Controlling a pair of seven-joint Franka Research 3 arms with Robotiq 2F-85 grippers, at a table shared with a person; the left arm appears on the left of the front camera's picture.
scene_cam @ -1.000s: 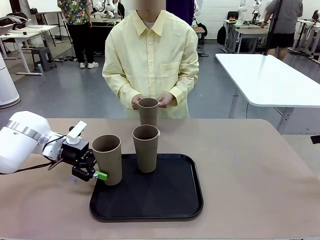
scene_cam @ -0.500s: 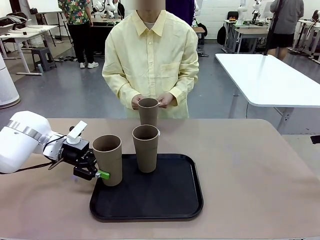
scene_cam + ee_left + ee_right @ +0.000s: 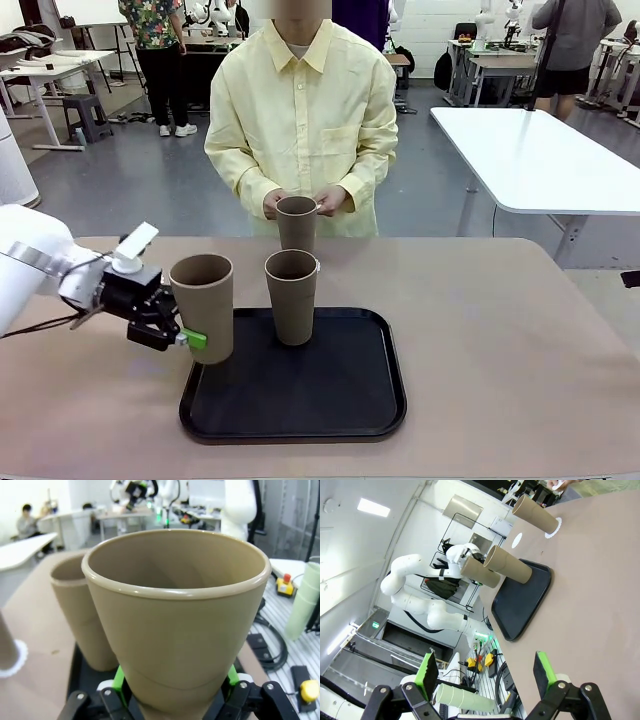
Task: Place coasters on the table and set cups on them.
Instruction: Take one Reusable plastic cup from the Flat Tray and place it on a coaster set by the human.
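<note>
My left gripper (image 3: 192,339) is shut on a brown cup (image 3: 203,300), holding it upright in the air over the left edge of the black tray (image 3: 340,400). In the left wrist view that cup (image 3: 175,605) sits between the green pads (image 3: 118,678). A second cup (image 3: 291,295) stands on the tray. A third cup (image 3: 296,222) stands at the far side of the table (image 3: 500,340) on a white coaster (image 3: 555,528), with the person's hands beside its rim. Another coaster (image 3: 517,540) lies bare on the table. My right gripper (image 3: 485,680) is open and holds nothing.
The person stands at the far edge, behind the third cup. A white-topped table (image 3: 540,150) stands off to the right. The tabletop to the right of the tray and to the left of it is bare.
My left gripper closed on the cup, then lifted it off the tray and carried it a little to the left. The other cups and the person's hands stayed put.
</note>
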